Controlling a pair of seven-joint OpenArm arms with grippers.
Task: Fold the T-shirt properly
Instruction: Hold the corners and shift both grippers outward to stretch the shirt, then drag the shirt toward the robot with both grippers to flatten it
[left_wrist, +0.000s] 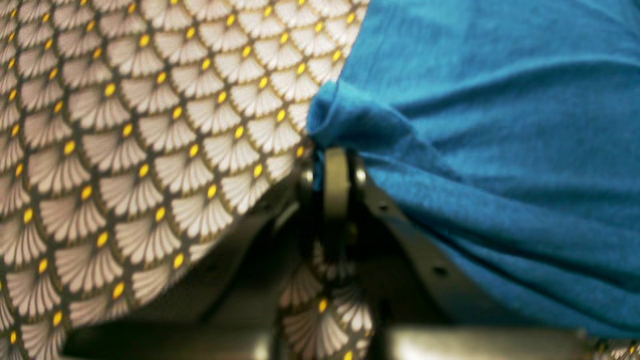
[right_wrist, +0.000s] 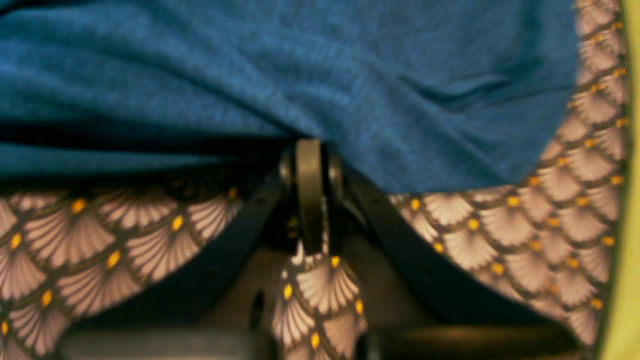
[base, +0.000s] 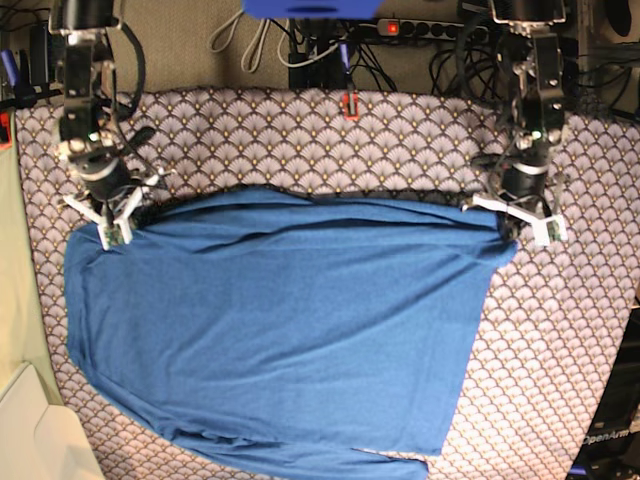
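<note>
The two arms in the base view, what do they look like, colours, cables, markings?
Both arms are dark, boxy segmented links with black cables looped alongside. The left gripper and right gripper carry white brackets at the wrist. Up close, the fingers are dark metal with olive-tan pads.

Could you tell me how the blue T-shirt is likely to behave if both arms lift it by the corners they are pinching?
The T-shirt will probably sag between the left gripper and right gripper, since it already puckers into soft folds at both pinches. It seems light and floppy, so the free lower edge would likely trail over the patterned cloth.
</note>
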